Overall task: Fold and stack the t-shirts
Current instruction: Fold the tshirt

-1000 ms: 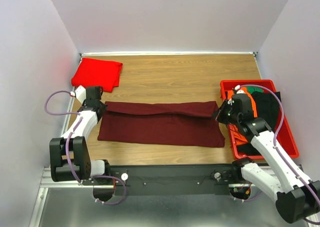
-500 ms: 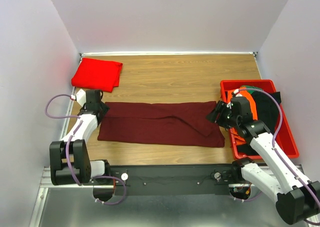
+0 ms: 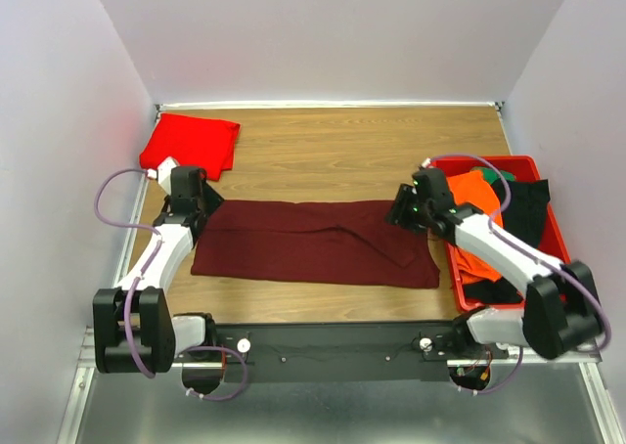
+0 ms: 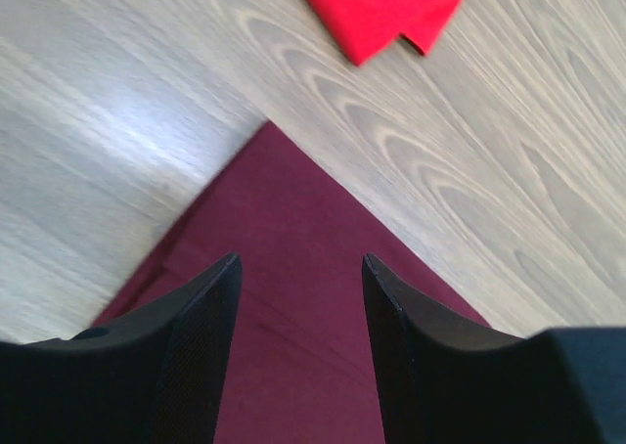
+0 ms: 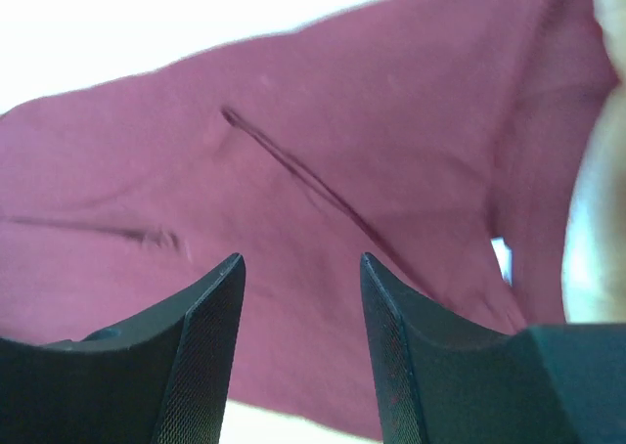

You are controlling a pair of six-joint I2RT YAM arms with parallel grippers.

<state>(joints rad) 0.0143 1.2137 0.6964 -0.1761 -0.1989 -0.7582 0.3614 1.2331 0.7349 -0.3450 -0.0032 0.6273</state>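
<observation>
**Q:** Where does everything sit?

**A:** The wooden table (image 3: 372,146) carries it all. The maroon t-shirt (image 3: 313,244) lies across its near half as a long flat band, already doubled lengthwise, with a crease running through its middle. The red bin (image 3: 572,276) stands at my right edge, heaped with more clothes. The red t-shirt (image 3: 191,143) rests folded in the far left corner. I take that corner to be where the stack goes, kept out of my working space.

**Q:** And your arms?

**A:** I hang one over each far end of the band. My left gripper (image 4: 298,268) is above the left corner and my right gripper (image 5: 298,263) is above the right end, beside the bin. Both have their fingers spread, with nothing pinched between them. The cloth lies loose below and I hold none of it.

**Q:** Why the two ends?

**A:** A band this long folds evenly only if its ends are handled squarely. My guess is the next fold brings one end over the other.

**Q:** Anything smaller?

**A:** There is a small white patch (image 5: 501,258) at the right edge, perhaps the neck label. I cannot tell for sure.
</observation>
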